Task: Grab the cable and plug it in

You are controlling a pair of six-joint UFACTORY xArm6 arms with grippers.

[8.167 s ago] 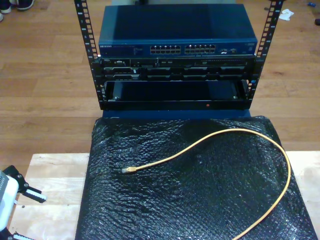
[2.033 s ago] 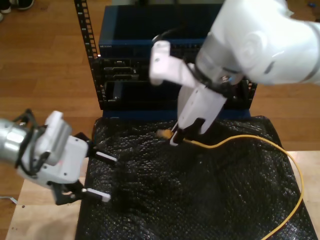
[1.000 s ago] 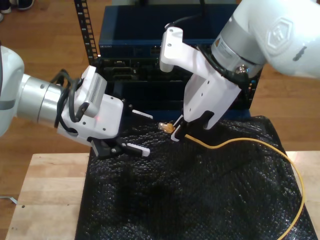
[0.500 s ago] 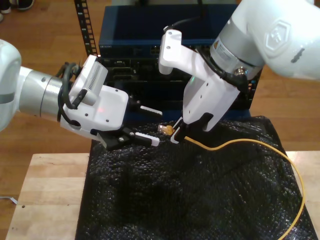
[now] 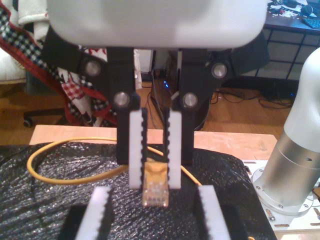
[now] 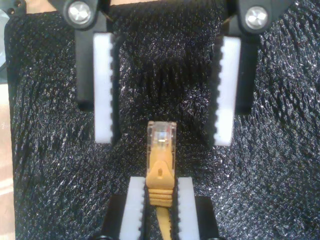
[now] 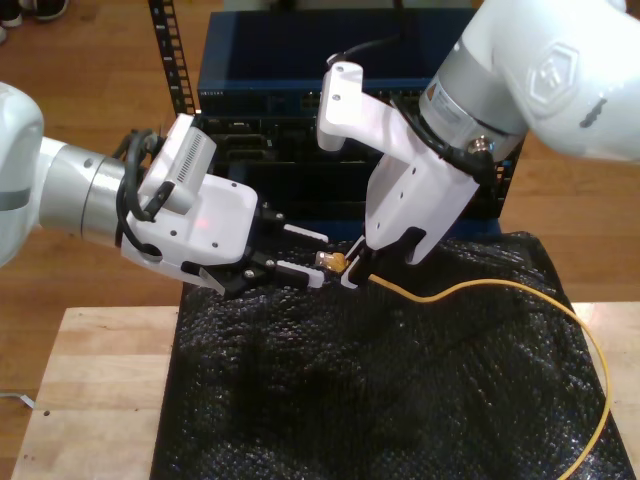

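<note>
The yellow network cable [image 6: 160, 172] is up in the air, well above the black bubble mat [image 7: 400, 400]. Its clear plug [image 6: 160, 136] sticks out free at the tip. My second gripper [image 6: 160, 186] is squeezed tight on the yellow boot right behind the plug. In the exterior view this is the arm on the right. The rest of the cable hangs down from there and runs in a big loop over the mat to the exterior view's right.

My first gripper [image 7: 312, 260] comes from the exterior view's left. Its fingers are partly open, one on each side of the plug, and they hold nothing. I think this is a hand-over, and the plug is not passed on yet.

The blue network switch [image 7: 270, 60] sits in the rack behind both arms.

What could go wrong? If my second gripper lets go too soon, the plug will fall on the mat. If my first gripper bites crooked, the plug may tilt and miss its hole. A hard squeeze could press the little clip. The long loop could also snag on the bumpy mat and tug the plug away
</note>
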